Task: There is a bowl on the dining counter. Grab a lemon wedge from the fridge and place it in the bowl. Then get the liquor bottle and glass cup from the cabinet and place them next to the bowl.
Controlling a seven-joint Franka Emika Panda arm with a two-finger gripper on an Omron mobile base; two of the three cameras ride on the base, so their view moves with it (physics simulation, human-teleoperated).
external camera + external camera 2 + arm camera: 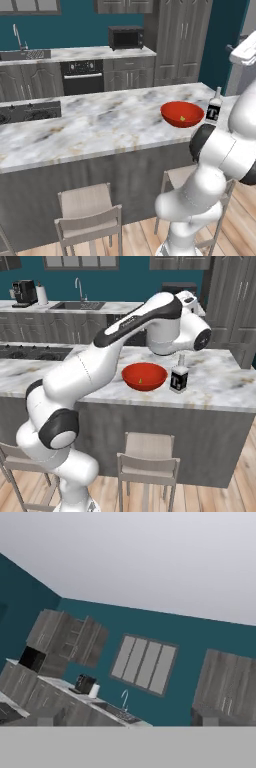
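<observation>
The red bowl [182, 114] [144, 376] sits on the marble dining counter [100, 125] [220, 383], with a small yellow lemon wedge [183, 118] [141, 381] inside it. Just to its right the liquor bottle [214, 107] [178, 377] stands upright, close to the bowl's rim. My gripper [194, 303] is raised above and behind the bottle, pointing up and away toward the far wall. It is open with nothing in it. The glass cup is out of view. A flat grey front at the right edge is likely the fridge [239, 80].
Pale stools [90, 215] [147, 461] stand along the counter's near side. A cooktop [30, 111] is set into the counter's left end. Behind are the worktop with oven [81, 76], microwave [126, 37], sink [77, 305] and wall cabinets [67, 637].
</observation>
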